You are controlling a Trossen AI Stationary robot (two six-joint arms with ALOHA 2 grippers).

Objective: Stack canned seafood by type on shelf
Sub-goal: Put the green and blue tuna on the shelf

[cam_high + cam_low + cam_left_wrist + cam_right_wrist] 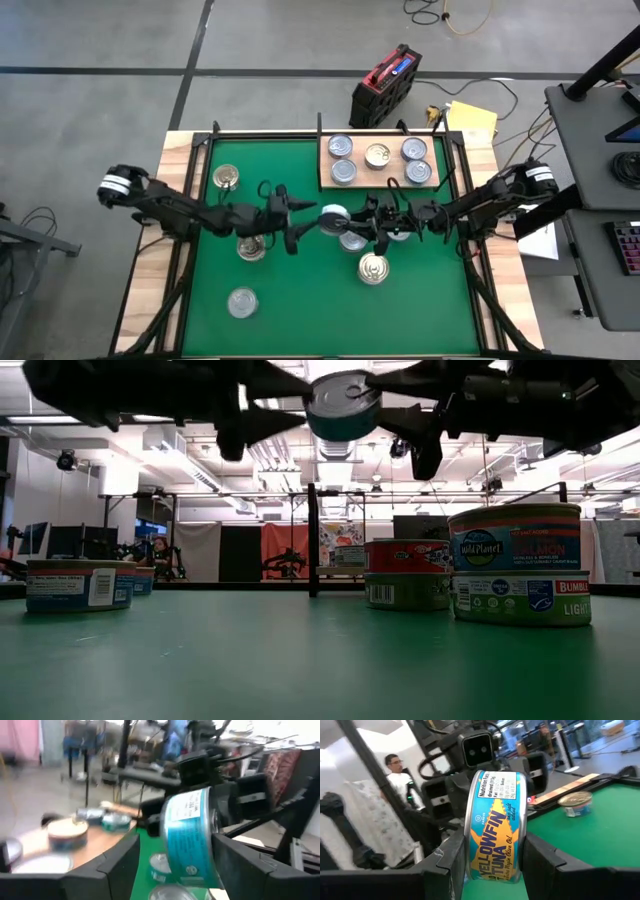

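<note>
left gripper (305, 213): jaws apart | right gripper (352, 218): jaws clamped, mid-table

Green mat (300, 180) covering the tabletop, bordered by the pale wooden table frame (150, 240). Grey floor (100, 40) crossed by dark tape lines. Red-and-black case (385, 85) on the floor just beyond the table's far edge; yellow pad (472, 120) near the far right corner. Looped cable (460, 15) at the far floor. Dark side desk (600, 130) at right, carrying a keyboard (627, 245). Person in a white shirt (400, 777) in the room behind; orange curtain (290, 550) in the background.
</note>
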